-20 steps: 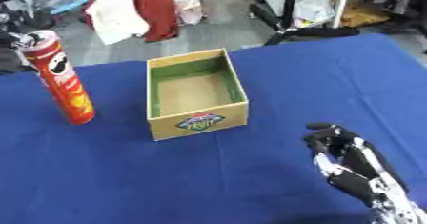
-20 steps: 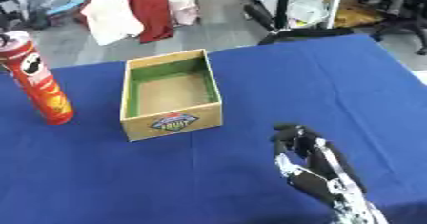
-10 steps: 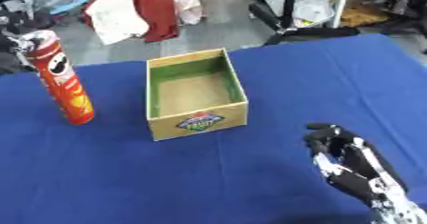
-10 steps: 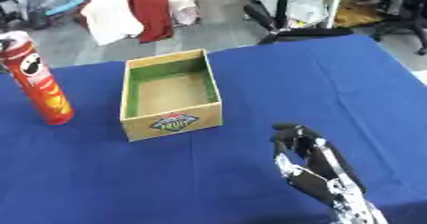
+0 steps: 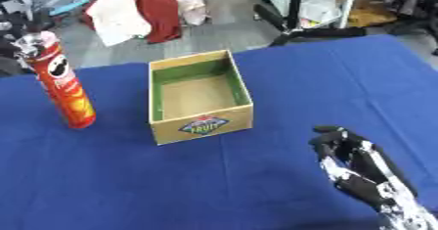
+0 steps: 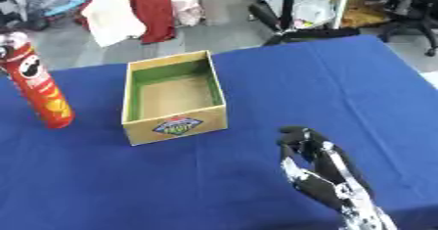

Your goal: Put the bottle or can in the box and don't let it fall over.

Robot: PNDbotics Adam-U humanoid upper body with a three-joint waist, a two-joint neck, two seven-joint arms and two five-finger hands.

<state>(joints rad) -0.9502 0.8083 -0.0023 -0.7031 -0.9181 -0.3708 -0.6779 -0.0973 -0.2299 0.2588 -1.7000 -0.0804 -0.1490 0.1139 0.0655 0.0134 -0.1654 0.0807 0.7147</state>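
A tall red chips can [image 5: 61, 84] stands upright on the blue table [image 5: 282, 82] at the far left. At its silver top, dark and silver parts that look like my left hand [image 5: 24, 37] reach in from the upper left corner; how they meet the can is unclear. To the can's right is an open cardboard box [image 5: 204, 125] with green inner walls and nothing inside. My right hand [image 5: 359, 168] rests open near the lower right corner, fingers up, well away from the box and the can.
Past the table's far edge hang red and white clothes [image 5: 137, 9], with chairs and stands [image 6: 295, 13] beside them. A strip of blue cloth separates the can from the box.
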